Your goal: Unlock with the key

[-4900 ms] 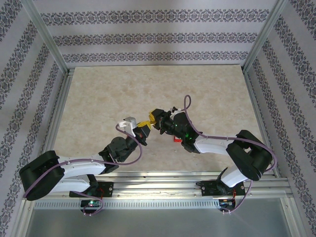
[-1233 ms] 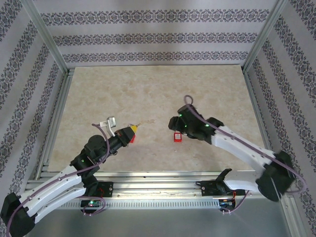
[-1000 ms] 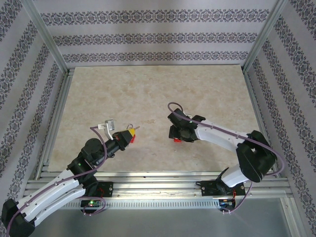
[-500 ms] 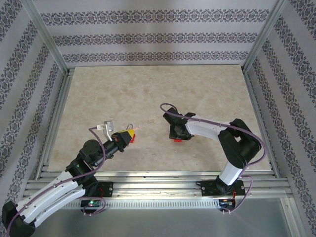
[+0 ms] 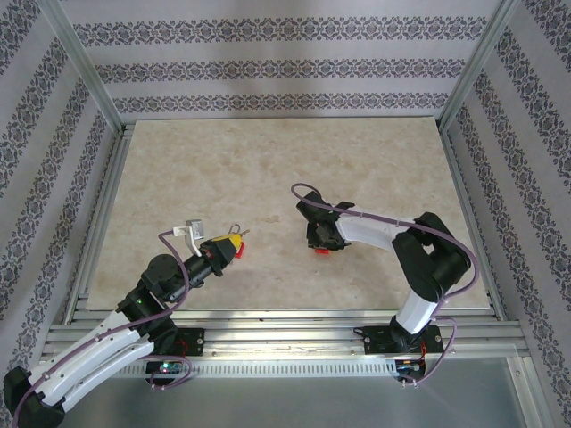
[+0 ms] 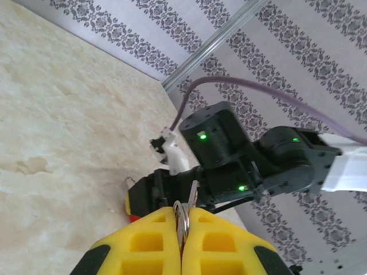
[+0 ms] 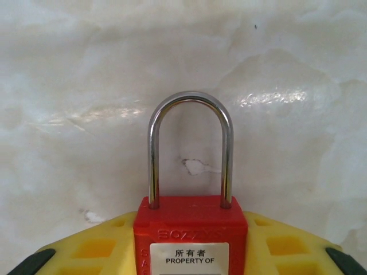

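Note:
A red padlock (image 5: 321,249) with a steel shackle (image 7: 190,103) lies on the marble table (image 5: 268,169), just right of the middle. My right gripper (image 5: 319,239) is down over it. In the right wrist view its yellow pads (image 7: 97,249) press both sides of the padlock (image 7: 190,229) body, and the shackle sticks out ahead, closed. My left gripper (image 5: 234,244) hovers to the left of the lock, shut on the key (image 6: 191,197) and its ring. The key blade juts from between the yellow pads (image 6: 143,235) toward the right gripper.
Aluminium rails (image 5: 268,325) run along the near edge and metal posts (image 5: 85,67) stand at the corners of the patterned walls. The right arm's purple cable (image 5: 303,192) loops above its wrist. Open tabletop stretches behind both grippers.
The right gripper has dropped onto the padlock and set its jaws around the body, its arm folding in. The left gripper, still holding the key, has drawn back slightly to the left.

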You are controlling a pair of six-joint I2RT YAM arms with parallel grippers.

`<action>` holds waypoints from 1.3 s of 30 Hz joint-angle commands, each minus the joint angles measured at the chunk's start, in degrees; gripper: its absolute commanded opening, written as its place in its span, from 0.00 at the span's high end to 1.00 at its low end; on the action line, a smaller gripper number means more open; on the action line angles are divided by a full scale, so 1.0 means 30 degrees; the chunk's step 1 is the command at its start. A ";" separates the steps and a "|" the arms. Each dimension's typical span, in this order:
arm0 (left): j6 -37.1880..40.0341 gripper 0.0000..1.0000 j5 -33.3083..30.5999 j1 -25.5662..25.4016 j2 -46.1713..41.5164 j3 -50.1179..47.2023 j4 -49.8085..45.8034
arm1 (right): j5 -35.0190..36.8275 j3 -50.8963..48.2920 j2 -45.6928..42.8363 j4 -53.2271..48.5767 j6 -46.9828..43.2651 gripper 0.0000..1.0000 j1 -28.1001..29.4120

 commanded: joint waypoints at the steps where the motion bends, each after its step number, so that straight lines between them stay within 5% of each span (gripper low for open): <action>1: 0.3196 1.00 -0.1184 -0.0597 0.0441 0.1245 0.1268 | -0.1259 -0.0255 -0.3511 0.2192 0.1643 0.79 -0.0119; 7: 1.0863 1.00 -0.6580 -0.3172 0.3644 0.3274 0.4772 | -0.3074 0.2561 -0.7363 0.6787 0.5173 0.83 -0.0036; 16: 1.7631 1.00 -0.8475 -0.3987 0.9108 0.4930 1.1694 | -0.4451 0.5490 -0.5152 1.1097 0.8856 0.88 0.0825; 29: 2.1020 1.00 -0.9882 -0.4053 1.0707 0.4379 1.7010 | -0.4409 0.5003 -0.5623 1.2220 1.0105 0.91 0.1272; 39: 1.6054 1.00 -0.9960 -0.3212 1.0402 0.4294 1.5133 | -0.4411 0.5325 -0.5516 1.2742 1.0210 0.91 0.1829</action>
